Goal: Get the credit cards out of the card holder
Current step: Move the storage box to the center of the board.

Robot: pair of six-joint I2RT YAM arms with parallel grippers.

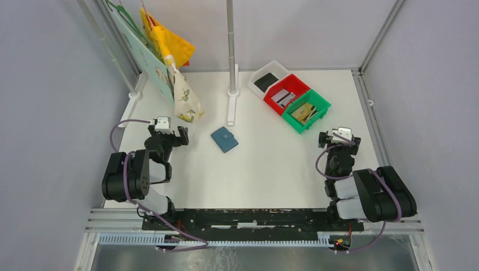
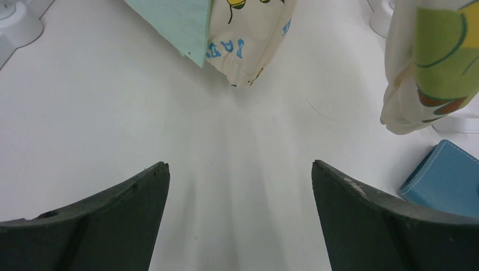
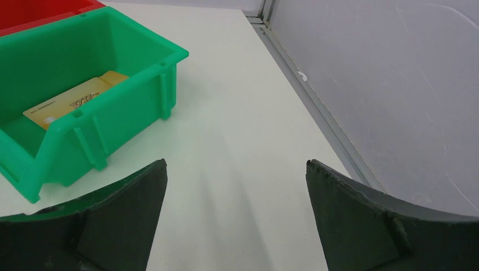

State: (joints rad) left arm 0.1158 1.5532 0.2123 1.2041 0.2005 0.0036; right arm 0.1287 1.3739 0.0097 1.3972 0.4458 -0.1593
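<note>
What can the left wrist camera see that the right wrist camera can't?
Left wrist only: the blue card holder and hanging printed cloths. Right wrist only: the green bin holding a gold card, a red bin's corner, the grey wall. Both: white table, and each camera's own open gripper, the left gripper and the right gripper.

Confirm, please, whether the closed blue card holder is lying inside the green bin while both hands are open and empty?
Not quite: the card holder lies on the table, well apart from the green bin, as the top external view shows. It is closed, and the left hand and right hand are open and empty.
</note>
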